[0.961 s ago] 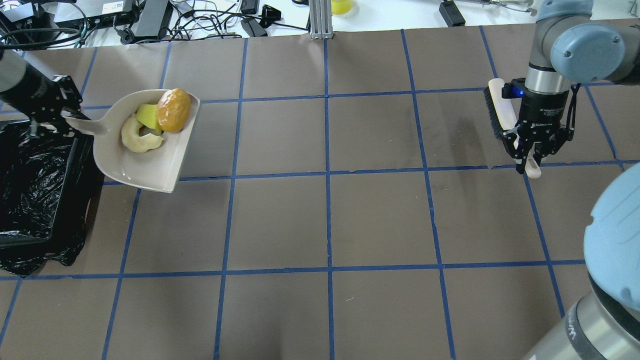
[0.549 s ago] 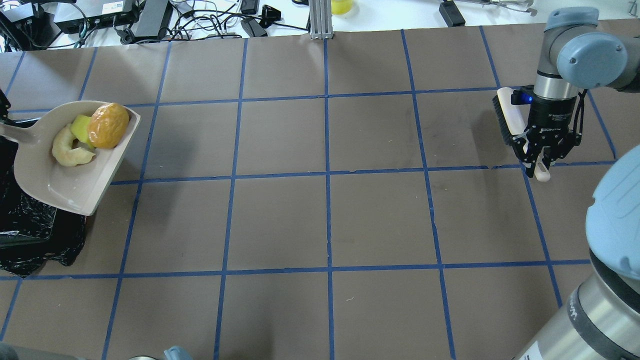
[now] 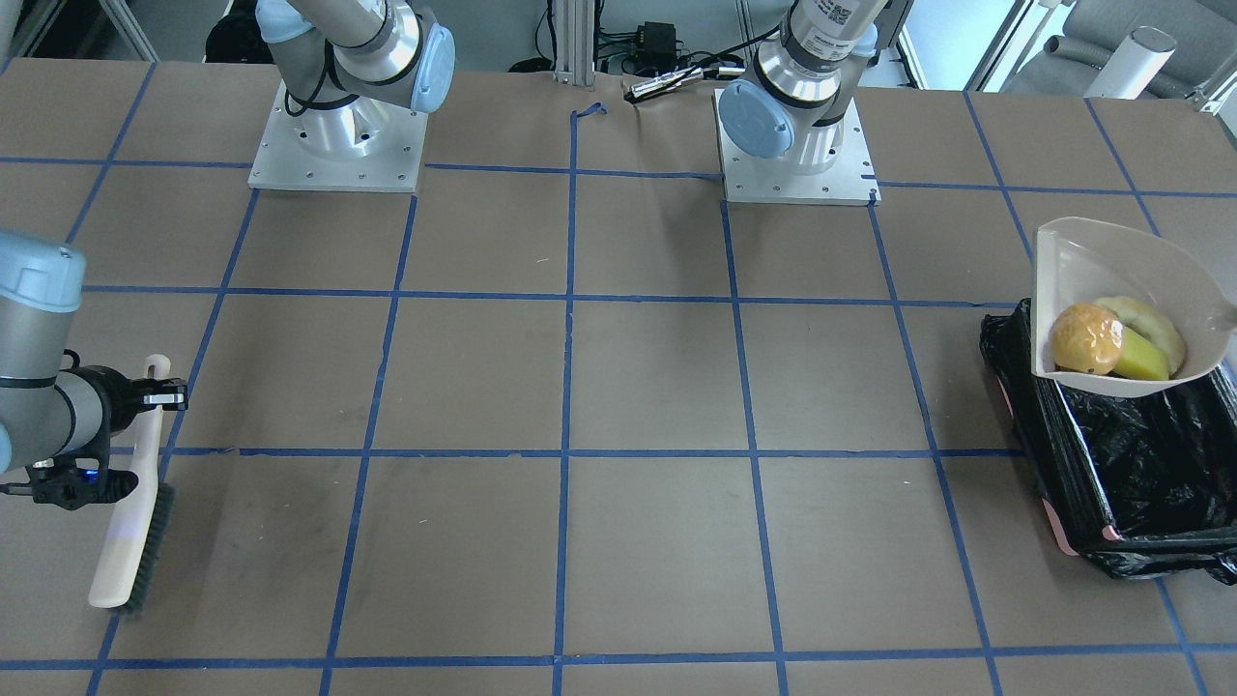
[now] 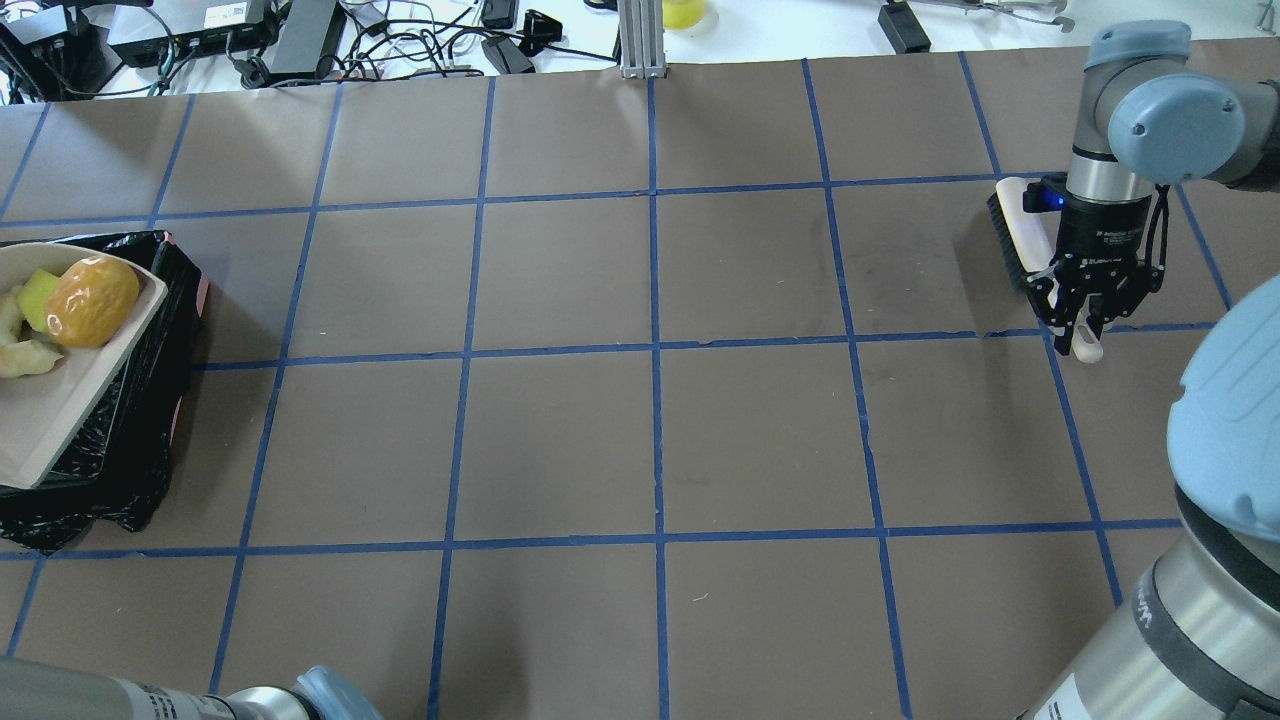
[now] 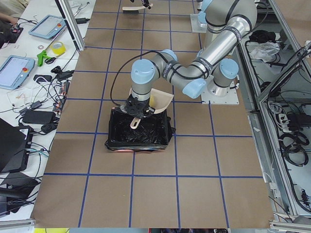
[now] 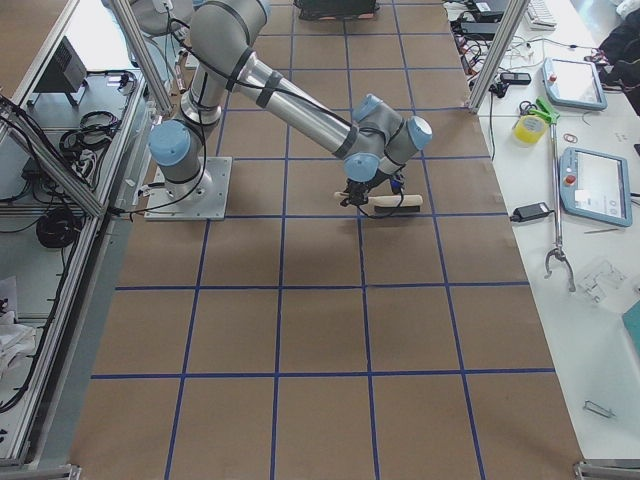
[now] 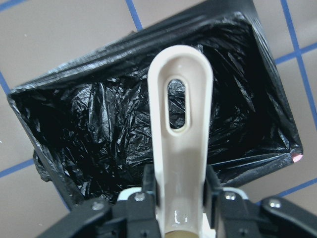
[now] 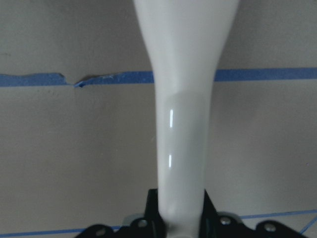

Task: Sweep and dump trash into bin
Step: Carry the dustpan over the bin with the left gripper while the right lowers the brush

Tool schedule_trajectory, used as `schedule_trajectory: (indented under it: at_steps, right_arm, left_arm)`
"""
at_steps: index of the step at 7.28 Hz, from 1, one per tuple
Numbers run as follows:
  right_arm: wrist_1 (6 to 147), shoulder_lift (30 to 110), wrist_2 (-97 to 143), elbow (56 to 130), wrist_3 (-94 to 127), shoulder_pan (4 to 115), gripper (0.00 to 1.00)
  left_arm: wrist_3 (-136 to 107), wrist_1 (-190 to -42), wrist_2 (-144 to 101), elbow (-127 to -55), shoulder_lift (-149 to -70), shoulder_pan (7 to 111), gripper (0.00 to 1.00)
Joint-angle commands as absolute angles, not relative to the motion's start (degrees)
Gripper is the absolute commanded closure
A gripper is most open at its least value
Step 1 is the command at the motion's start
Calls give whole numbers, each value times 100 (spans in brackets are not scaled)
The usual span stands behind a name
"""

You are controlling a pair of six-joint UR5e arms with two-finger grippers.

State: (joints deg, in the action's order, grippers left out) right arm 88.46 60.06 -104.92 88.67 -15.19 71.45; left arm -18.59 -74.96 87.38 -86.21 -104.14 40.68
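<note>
The beige dustpan [image 4: 50, 410] hangs tilted over the bin [image 4: 150, 400], a box lined with a crinkly black bag. In the pan lie the trash items: a golden-brown lump [image 4: 92, 287], a yellow sponge wedge [image 4: 38, 298] and a tan curved piece [image 4: 15, 355]. My left gripper [image 7: 181, 198] is shut on the dustpan handle [image 7: 181, 124], above the bin's open inside [image 7: 99, 124]. My right gripper [image 4: 1085, 320] is shut on the white handle of a brush [image 4: 1015, 235] at the far right of the table.
The brown table has a blue tape grid [image 4: 655, 350]. Cables and boxes [image 4: 300, 40] lie past its far edge. The two arm bases [image 3: 338, 145] stand on the robot's side. A pink edge [image 3: 1063, 532] shows at the bin's corner.
The dustpan with the trash has moved left, from beside the bin to over it. The right gripper shifted slightly right with the brush, then held still.
</note>
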Motion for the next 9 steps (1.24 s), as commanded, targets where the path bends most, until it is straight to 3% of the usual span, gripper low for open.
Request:
schedule_trajectory:
  at_steps: [1,2,4,6,9]
  right_arm:
    - [8877,5977,-10485,8868,-1590,7146,70]
    - [9060,5977,-10485,8877,-1591,7146,49]
    - [9105,5994,-10485,8877,-1556,7146,24]
    - [9158,6116,-10442,8851,-1503,7146,13]
    - [9123,7325,-10039,8859,-1485,7181,1]
  left_arm:
    - [-1207,-7131,8745,-8587,-10590,3692,100]
    - [-1135,-7015,8763,-8509,-10721,3683,100]
    - [-794,-6464,8789,-8394,-10932,3683,100]
    - [-450,-5873,8798,-8394,-11082,3683,100]
    - [-474,-5362,8789,-8420,-11153,3717,100]
